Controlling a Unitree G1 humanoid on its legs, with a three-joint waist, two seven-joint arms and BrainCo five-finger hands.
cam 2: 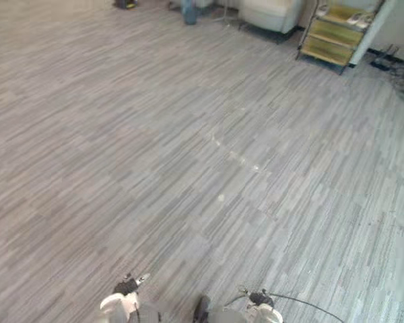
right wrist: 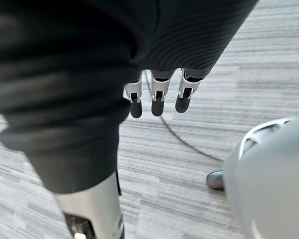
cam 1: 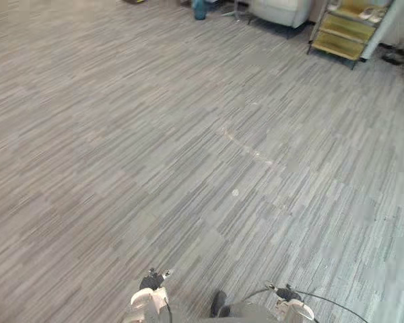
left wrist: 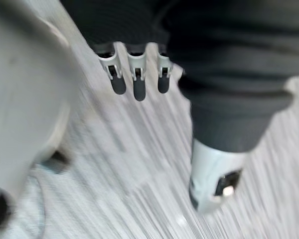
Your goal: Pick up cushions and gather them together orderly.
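My left hand [left wrist: 138, 85] hangs over the grey striped carpet with its fingers straight and its thumb [left wrist: 213, 179] held apart, and nothing is in it. My right hand [right wrist: 157, 101] hangs the same way above the carpet, fingers straight, thumb [right wrist: 92, 211] apart, holding nothing. In the eye views a wide stretch of carpet floor [cam 1: 188, 155] lies ahead of me.
At the far edge of the floor stand a pale upholstered seat [cam 1: 280, 9], a yellow shelf rack [cam 1: 345, 31] with shoes on top, and a teal bin [cam 1: 200, 8]. Dark clutter lies by the wall at the far right [cam 1: 398, 59].
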